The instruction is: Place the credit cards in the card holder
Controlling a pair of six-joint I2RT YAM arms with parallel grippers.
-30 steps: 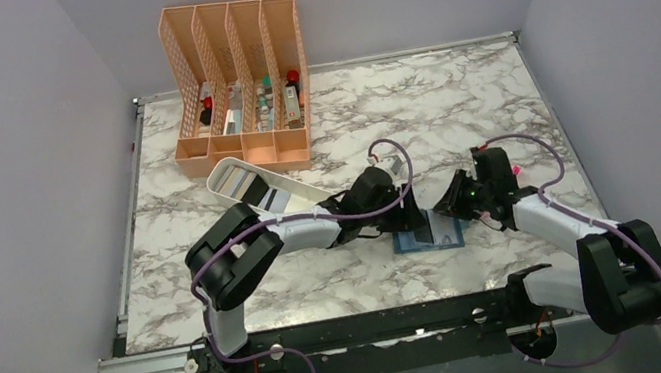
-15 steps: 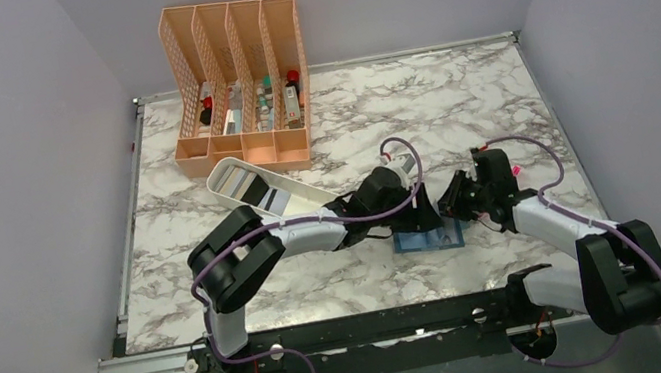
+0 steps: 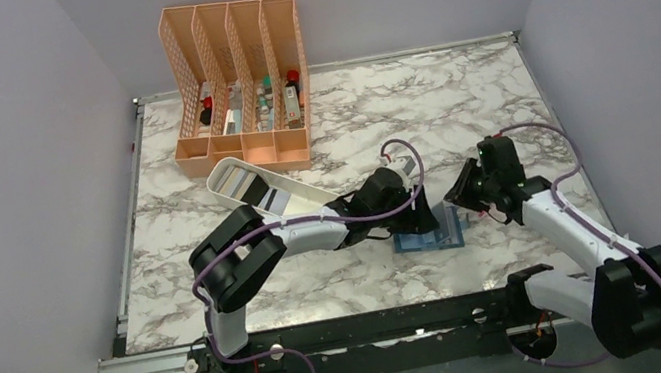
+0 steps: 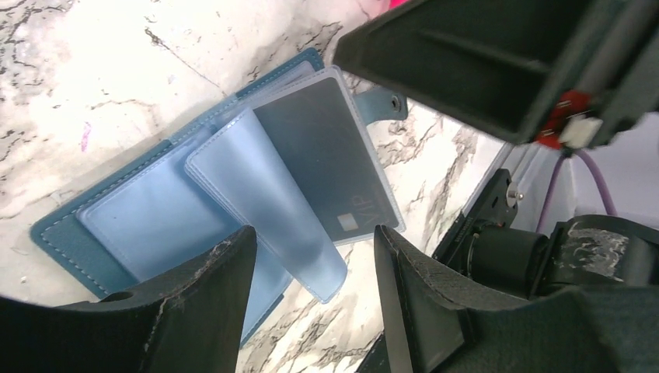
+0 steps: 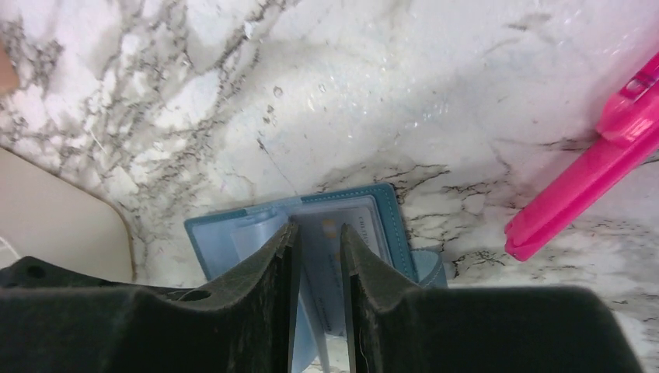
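1. Your right arm has lifted a little since a second ago, so the right gripper [image 3: 462, 193] now hangs over the right part of the card holder [image 3: 437, 240]. Your left gripper [image 3: 423, 217] has slid in over the holder's far side.
2. You have the card holder [image 4: 116, 225] lying open and flat on the marble table [image 3: 455, 105], front of centre, between the two grippers.
3. A dark grey credit card [image 4: 326, 148] marked VIP lies in the half beside the snap tab [image 4: 385, 101]. A pale blue sleeve leaf [image 4: 264, 194] overlaps its edge.
4. Your left fingers [image 4: 194, 311] stand well apart. The sleeve leaf's free end sits in the gap, and you cannot tell whether either finger touches it.
5. Your right fingers [image 5: 249, 311] are parted by a narrow gap above the holder, with the card showing through it.
6. Farther off, the white tray [image 3: 262, 193] lies behind your left arm, and the peach organizer [image 3: 238, 80] stands at the far left.
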